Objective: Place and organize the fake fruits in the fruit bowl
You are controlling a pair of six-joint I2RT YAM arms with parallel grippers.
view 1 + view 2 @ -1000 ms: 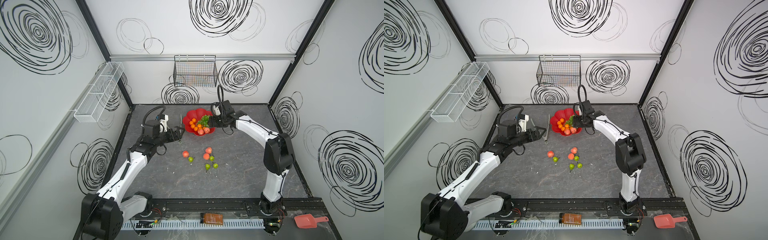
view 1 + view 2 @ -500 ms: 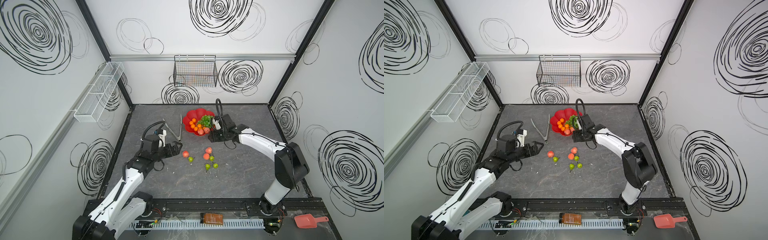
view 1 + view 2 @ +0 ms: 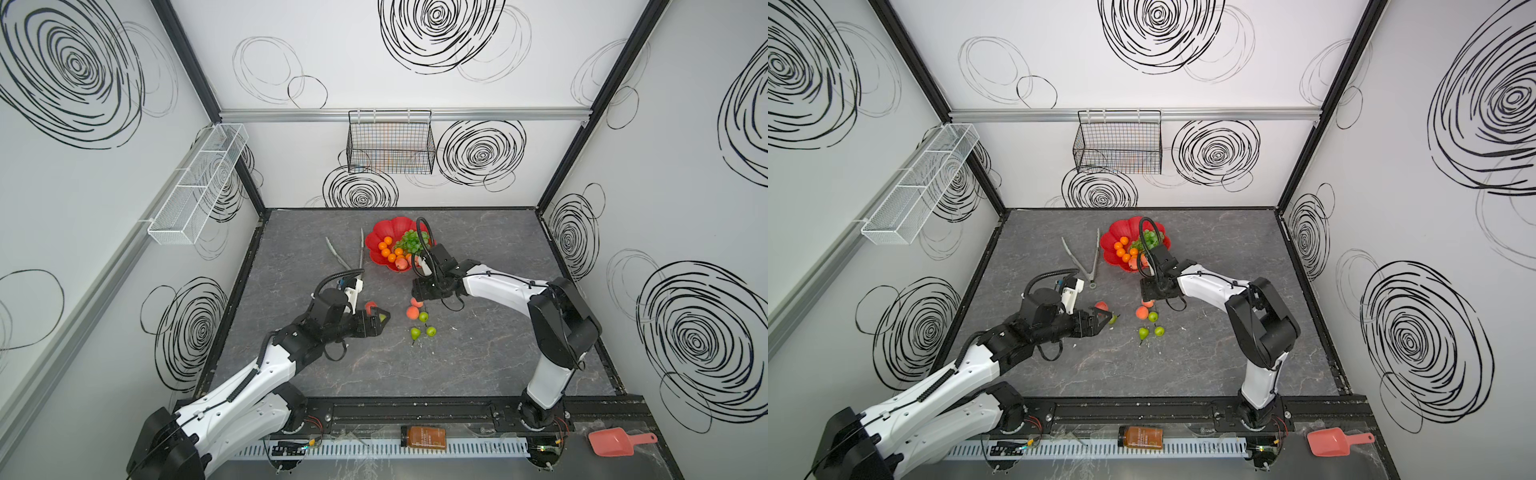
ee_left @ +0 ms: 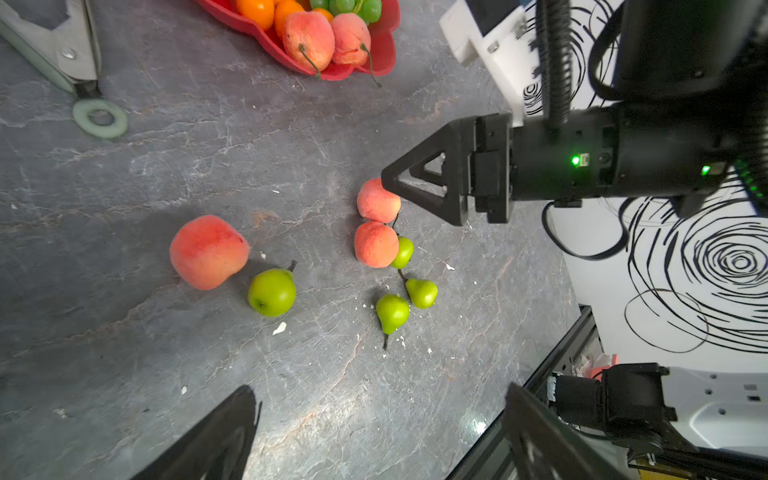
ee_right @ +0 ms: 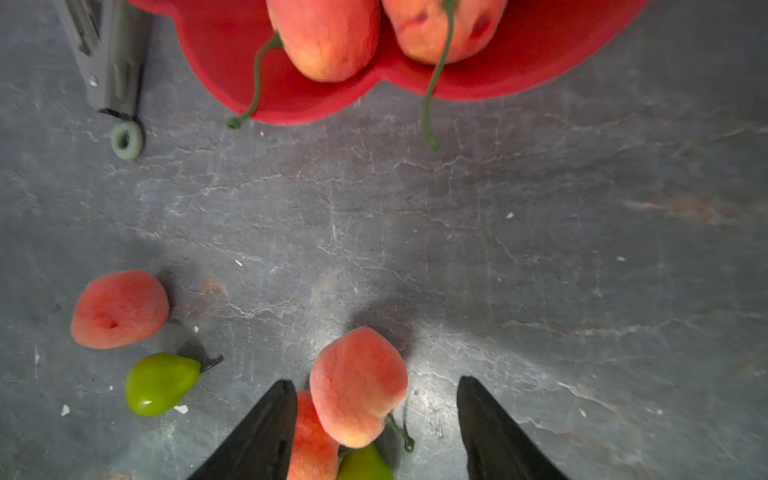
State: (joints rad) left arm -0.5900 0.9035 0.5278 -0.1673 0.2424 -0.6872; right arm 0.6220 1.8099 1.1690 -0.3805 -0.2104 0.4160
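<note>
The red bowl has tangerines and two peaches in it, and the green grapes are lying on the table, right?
Not quite. The green grapes lie in the red bowl too, beside the tangerines and two peaches, as a top view shows.

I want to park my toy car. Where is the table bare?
Bare table lies between the pears and the black front rail, and right of the fruit bowl. It is crowded between the left gripper and right gripper, around the peaches.
</note>
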